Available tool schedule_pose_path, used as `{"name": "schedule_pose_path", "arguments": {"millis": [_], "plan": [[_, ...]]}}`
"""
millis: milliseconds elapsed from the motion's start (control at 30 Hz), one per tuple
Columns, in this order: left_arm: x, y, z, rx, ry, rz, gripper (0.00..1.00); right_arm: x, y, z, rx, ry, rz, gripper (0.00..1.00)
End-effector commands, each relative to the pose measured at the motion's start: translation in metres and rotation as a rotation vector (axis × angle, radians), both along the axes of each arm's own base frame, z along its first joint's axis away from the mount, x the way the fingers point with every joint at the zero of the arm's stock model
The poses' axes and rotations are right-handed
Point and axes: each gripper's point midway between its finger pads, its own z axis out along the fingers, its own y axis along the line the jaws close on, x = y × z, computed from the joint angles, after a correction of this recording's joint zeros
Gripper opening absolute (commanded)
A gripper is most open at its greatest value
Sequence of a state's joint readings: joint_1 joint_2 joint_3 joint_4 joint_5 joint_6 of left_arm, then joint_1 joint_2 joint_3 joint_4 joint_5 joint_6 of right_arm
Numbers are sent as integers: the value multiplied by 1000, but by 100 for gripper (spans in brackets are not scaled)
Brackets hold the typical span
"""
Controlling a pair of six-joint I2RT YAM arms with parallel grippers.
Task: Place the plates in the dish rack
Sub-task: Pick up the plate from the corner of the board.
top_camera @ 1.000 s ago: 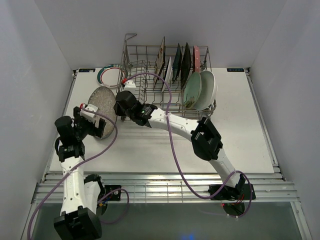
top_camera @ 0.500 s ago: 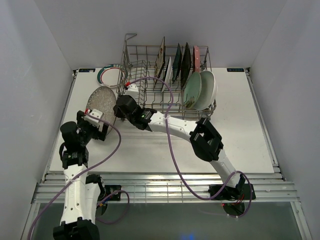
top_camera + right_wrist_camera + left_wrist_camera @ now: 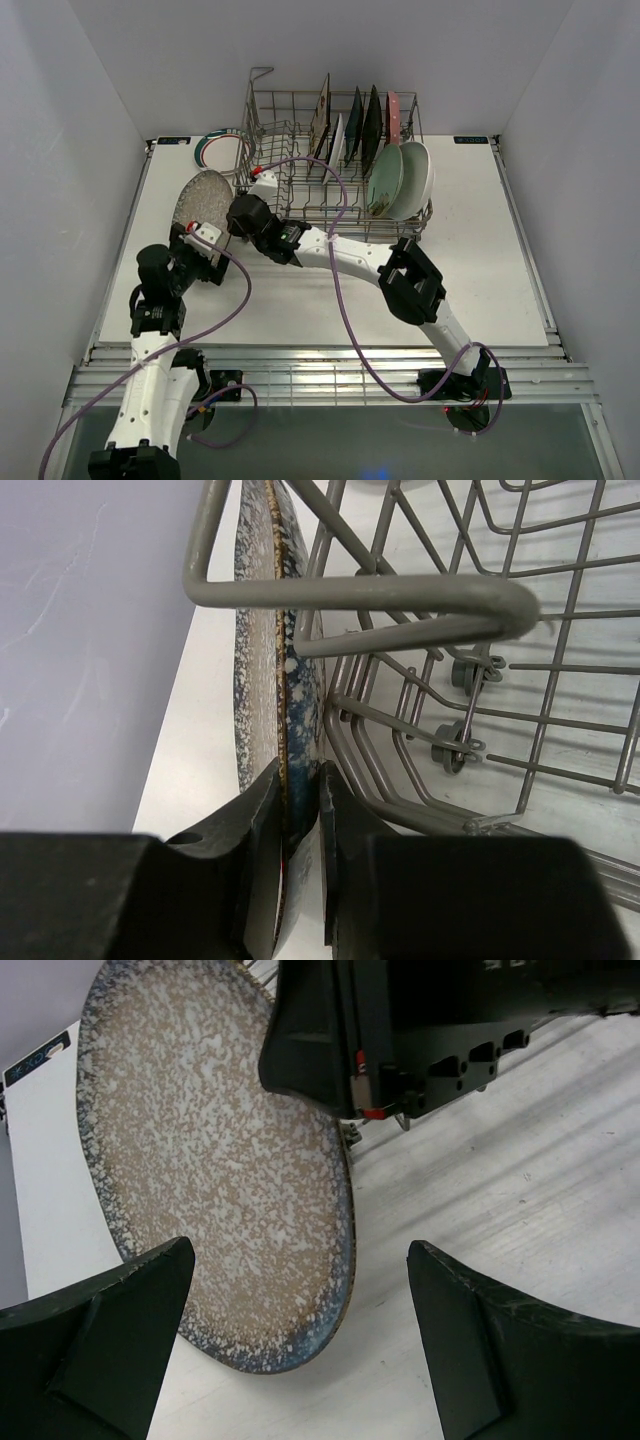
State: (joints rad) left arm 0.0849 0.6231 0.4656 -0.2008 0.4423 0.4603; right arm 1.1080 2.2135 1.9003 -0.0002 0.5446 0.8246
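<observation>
Left tool (image 3: 300, 1252), wide open, is moving in to grip the speckled plate (image 3: 215, 1160), now pinched upright by the right tool (image 3: 298, 802) beside the rack (image 3: 400, 590), so the left tool's grip looks next.

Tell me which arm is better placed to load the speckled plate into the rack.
Right. The right jaws grip the speckled plate by its rim, beside the dish rack; the left jaws stand open, empty.

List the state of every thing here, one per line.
speckled plate, on edge outside the rack, rim gripped
right pincer, shut on the speckled plate
left pincer, open, empty
dish rack, partly loaded
racked plates, standing upright
rimmed plate, lying flat, not yet loaded
</observation>
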Motion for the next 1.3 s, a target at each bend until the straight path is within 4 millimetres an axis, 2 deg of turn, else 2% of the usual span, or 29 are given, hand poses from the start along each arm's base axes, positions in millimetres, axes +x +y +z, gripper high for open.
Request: {"name": "schedule_pose_path", "arguments": {"millis": [0, 33, 67, 267, 500, 533, 733, 967, 1133, 1267], "plan": [[5, -2, -3, 10, -5, 32, 98, 2, -10, 208, 564, -214, -71, 8], [7, 3, -5, 25, -15, 61, 98, 1, -10, 206, 564, -213, -70, 8], [7, -7, -6, 31, -19, 33, 98, -1, -12, 210, 572, -216, -67, 8], [13, -14, -13, 65, -30, 45, 98, -9, -19, 217, 608, -211, -60, 8], [14, -5, -19, 106, -61, 96, 98, -20, -28, 229, 632, -223, -47, 8], [17, -4, -10, 107, -100, 107, 98, -20, -29, 231, 636, -228, -46, 8], [15, 8, -25, 174, -116, 145, 98, -25, -33, 244, 649, -244, -34, 8], [7, 7, -32, 200, -140, 116, 98, -29, -42, 258, 653, -257, -37, 8], [8, 12, -37, 234, -166, 133, 98, -36, -53, 272, 669, -267, -30, 8], [11, 13, -37, 231, -175, 142, 87, -40, -60, 273, 675, -270, -28, 8]]}}
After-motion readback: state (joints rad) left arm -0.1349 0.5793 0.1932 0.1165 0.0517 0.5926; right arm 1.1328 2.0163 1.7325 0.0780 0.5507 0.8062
